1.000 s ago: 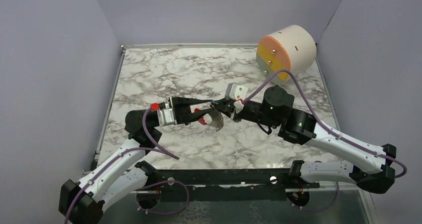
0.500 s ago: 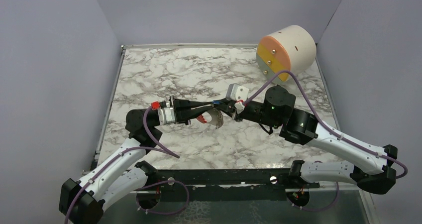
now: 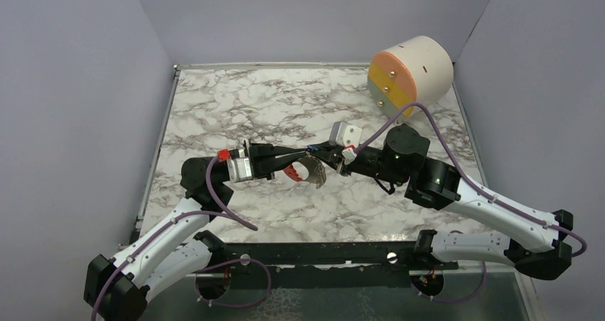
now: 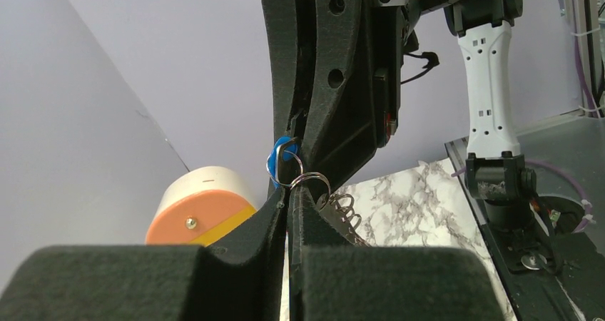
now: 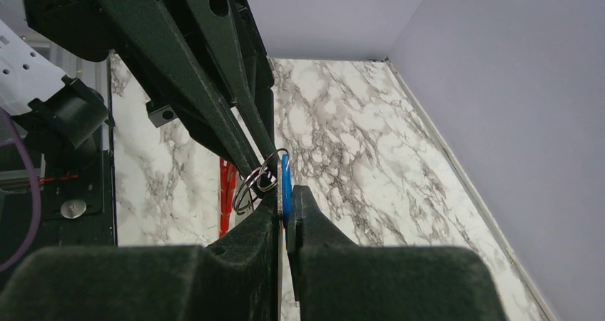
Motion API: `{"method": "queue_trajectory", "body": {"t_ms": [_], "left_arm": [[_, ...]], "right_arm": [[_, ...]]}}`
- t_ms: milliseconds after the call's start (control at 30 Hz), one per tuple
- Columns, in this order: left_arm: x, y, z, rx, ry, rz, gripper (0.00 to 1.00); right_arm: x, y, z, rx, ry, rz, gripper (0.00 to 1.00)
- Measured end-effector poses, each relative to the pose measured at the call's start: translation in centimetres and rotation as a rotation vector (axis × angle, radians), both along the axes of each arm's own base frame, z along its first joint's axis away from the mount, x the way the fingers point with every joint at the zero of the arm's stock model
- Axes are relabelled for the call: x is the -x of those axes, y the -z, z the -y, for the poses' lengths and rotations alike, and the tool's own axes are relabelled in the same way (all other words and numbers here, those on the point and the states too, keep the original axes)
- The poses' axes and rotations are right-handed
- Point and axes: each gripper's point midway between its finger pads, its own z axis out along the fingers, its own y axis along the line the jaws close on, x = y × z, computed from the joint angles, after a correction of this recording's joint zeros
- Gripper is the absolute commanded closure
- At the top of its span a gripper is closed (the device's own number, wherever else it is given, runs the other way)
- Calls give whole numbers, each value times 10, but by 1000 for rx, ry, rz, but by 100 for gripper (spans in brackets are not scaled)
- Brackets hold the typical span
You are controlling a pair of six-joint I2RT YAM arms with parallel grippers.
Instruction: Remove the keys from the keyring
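Left wrist view: left gripper (image 4: 289, 205) pinches one keyring (image 4: 342, 208), right gripper (image 4: 296, 144) pinches one key (image 4: 275, 162).

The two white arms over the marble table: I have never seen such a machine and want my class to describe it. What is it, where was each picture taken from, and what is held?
These are two robot arms, each ending in a two-finger gripper. One picture looks down from above and behind; the other two come from wrist cameras, showing each arm's own black fingers. A cream cylinder rests on the marble table. Above the table, the left gripper is shut on the keyring, a grey coil with a red part; the right gripper pinches the keys, one tiny blue tag.
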Motion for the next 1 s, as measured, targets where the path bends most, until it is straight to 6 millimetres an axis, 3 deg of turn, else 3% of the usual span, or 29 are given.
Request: {"method": "queue_trajectory", "body": {"t_ms": [367, 633, 1000], "left_arm": [[-2, -3, -2, 15, -23, -3, 100], [-6, -18, -16, 96, -116, -15, 100], [-15, -21, -24, 151, -185, -66, 100]], "right_arm": [[0, -1, 0, -5, 0, 1, 99], [2, -8, 3, -28, -1, 10, 99], [1, -6, 0, -29, -1, 2, 99]]}}
